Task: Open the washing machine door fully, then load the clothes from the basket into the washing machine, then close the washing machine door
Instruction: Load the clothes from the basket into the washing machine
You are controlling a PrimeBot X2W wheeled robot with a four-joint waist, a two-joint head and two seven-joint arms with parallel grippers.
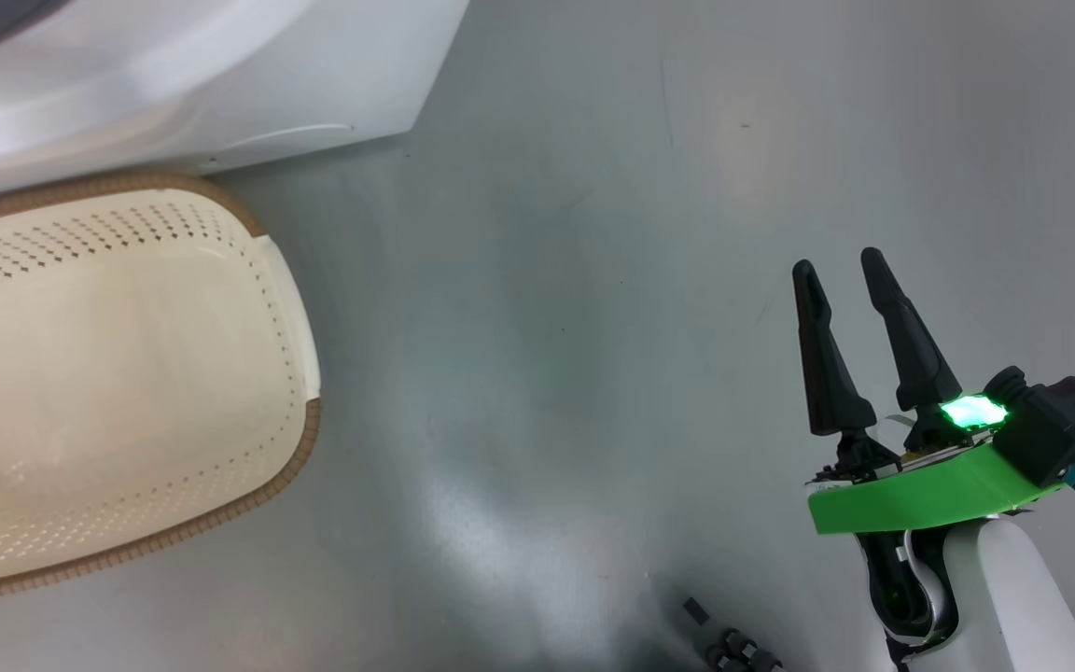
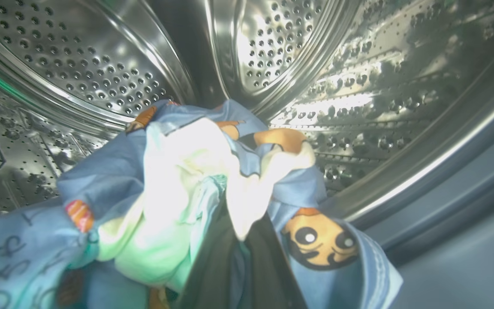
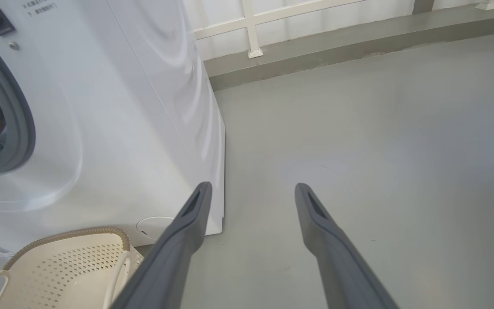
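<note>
In the drum (image 2: 101, 64), clothes (image 2: 178, 180) bunch along left hand (image 2: 230, 270).

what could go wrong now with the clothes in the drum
1. The clothes are bunched around the shut left tool inside the drum. On release they may snag on the tool and be dragged out when it withdraws.
2. A cartoon-girl-print fold hangs close to the drum's front rim. If it lies there, it could get pinched at closing.
</note>
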